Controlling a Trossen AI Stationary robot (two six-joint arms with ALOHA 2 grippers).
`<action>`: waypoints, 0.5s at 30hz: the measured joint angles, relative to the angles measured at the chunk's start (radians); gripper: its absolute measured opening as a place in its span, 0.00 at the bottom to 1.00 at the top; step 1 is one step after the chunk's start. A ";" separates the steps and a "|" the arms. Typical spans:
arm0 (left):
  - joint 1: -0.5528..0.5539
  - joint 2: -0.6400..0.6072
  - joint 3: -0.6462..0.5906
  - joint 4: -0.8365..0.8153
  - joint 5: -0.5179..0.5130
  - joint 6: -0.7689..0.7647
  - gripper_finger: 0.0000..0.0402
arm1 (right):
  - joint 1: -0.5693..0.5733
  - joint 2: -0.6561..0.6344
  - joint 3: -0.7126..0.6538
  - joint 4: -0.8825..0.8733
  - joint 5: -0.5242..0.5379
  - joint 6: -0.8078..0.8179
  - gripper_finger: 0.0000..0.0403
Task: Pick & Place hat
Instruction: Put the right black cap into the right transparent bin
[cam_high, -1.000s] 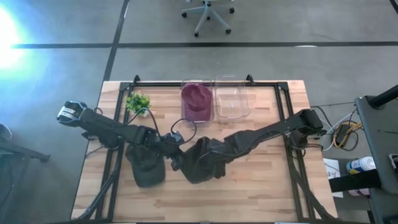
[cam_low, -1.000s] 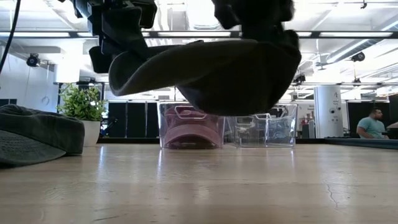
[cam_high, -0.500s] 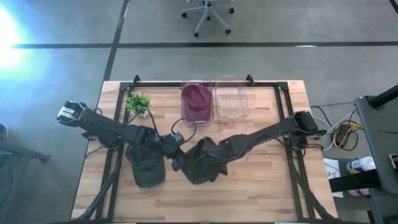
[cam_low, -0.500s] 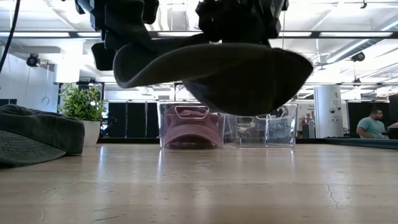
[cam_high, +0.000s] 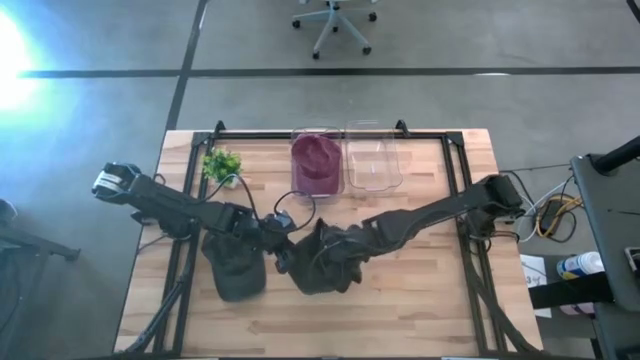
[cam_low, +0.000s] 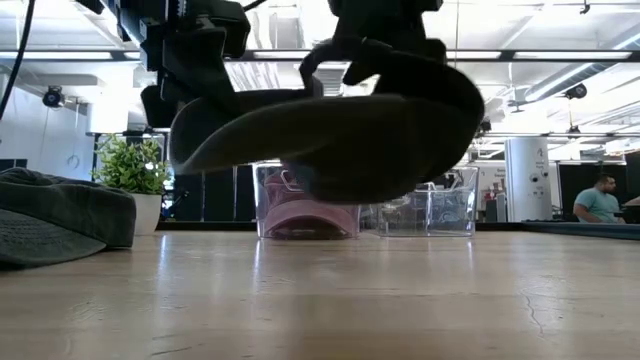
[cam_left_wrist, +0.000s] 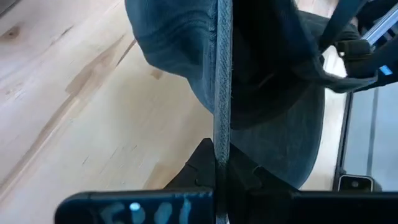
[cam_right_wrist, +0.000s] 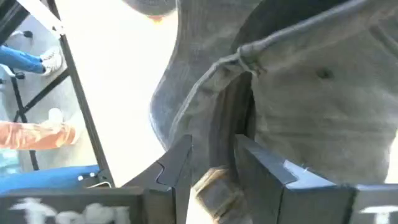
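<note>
Carry step: the left claw (cam_high: 283, 256), clamped on the brim at nine o'clock, holds the dark hat (cam_high: 322, 262) above the desk (cam_high: 420, 310), with the right claw part open at the back strap; next comes travel toward the clear bin (cam_high: 372, 158) at one o'clock.

No readable text in any view.
Pale lettering shows on the dark housing of the left pincer (cam_left_wrist: 219, 163) and on that of the right pincer (cam_right_wrist: 211, 163), each in its own wrist view, but both are too blurred to make out. No label, brand, number or sign can be read elsewhere.
</note>
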 joint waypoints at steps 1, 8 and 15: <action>0.002 0.000 -0.002 0.007 0.000 0.000 0.01 | -0.001 -0.009 -0.001 -0.004 0.000 -0.001 0.29; 0.008 -0.004 -0.014 0.024 0.000 0.004 0.01 | -0.001 -0.093 -0.004 -0.203 0.054 0.017 0.29; 0.004 -0.017 -0.015 0.055 -0.037 0.040 0.01 | -0.002 -0.184 -0.135 -0.301 0.056 0.241 0.29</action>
